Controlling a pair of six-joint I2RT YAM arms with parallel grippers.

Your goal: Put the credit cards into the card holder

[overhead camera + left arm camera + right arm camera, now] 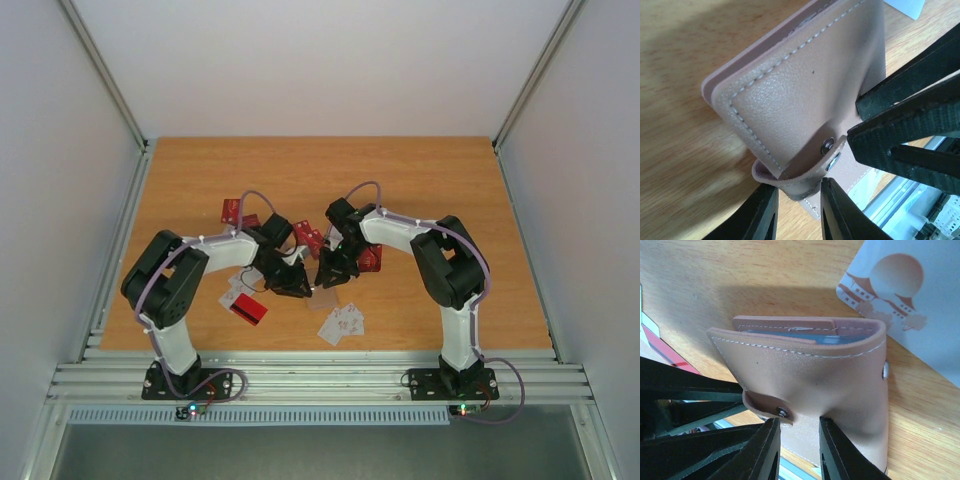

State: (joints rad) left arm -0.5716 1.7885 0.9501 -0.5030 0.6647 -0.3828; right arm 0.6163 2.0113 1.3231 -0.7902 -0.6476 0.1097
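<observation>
Left jaws and right jaws are part open at the card holder (805, 370), credit cards (342, 322) scattered round it on the table (450, 180).

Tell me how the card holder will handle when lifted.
Likely soft rather than stiff: the card holder's leather bends. Its snap tab is unfastened and curls at the left gripper, so it will probably flop. The grained surface should resist slipping.

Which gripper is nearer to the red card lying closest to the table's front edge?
Left. The left gripper is just right of the red card, on the card holder; the right gripper is at the holder's other side, farther right.
</observation>
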